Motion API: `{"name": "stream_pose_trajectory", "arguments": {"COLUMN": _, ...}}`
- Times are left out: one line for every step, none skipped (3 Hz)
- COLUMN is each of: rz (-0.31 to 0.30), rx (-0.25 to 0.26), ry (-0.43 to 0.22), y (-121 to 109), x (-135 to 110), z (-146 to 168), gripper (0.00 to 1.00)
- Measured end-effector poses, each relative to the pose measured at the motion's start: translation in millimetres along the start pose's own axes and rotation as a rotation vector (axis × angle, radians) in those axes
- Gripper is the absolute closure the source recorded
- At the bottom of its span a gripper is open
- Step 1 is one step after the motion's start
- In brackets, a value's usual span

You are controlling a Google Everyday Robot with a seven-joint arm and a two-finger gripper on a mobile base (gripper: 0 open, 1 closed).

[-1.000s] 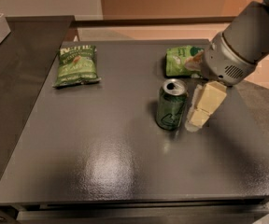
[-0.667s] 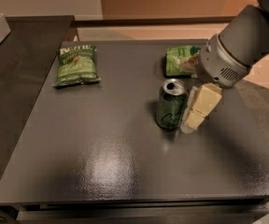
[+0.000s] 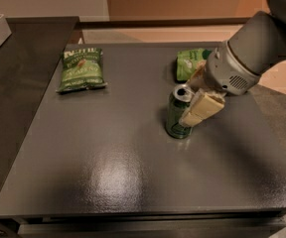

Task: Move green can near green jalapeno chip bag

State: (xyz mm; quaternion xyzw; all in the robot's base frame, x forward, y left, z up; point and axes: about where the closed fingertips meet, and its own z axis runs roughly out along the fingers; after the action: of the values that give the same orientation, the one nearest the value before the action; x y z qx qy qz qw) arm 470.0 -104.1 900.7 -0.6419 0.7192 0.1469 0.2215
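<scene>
The green can (image 3: 177, 117) stands upright right of the table's middle, silver top up. My gripper (image 3: 189, 104) is right against the can's right side and overlaps it from the right at its upper half. The green jalapeno chip bag (image 3: 81, 69), olive with white lettering along its top, lies flat at the table's back left, far from the can.
A brighter green bag (image 3: 190, 63) lies just behind the can, partly hidden by my wrist. The dark table (image 3: 108, 172) has its front edge near the bottom. A darker counter (image 3: 14, 83) adjoins on the left.
My gripper has moved left, closing in on the can's right side. The can has shifted very slightly left. The bags have not moved.
</scene>
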Motion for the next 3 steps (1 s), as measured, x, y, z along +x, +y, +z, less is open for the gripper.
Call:
{"name": "stream_pose_trajectory", "arguments": {"rz": 0.004, "rx": 0.003, "ry": -0.025, "y": 0, "x": -7, "z": -1, "gripper": 0.64}}
{"name": "stream_pose_trajectory", "arguments": {"rz": -0.001, "rx": 0.027, "ry": -0.06, "y": -6, "x": -29, "z": -5, "gripper": 0.88}}
{"name": "stream_pose_trajectory", "arguments": {"rz": 0.001, "rx": 0.081, "ry": -0.074, "y": -19, "x": -55, "z": -7, "gripper": 1.0}}
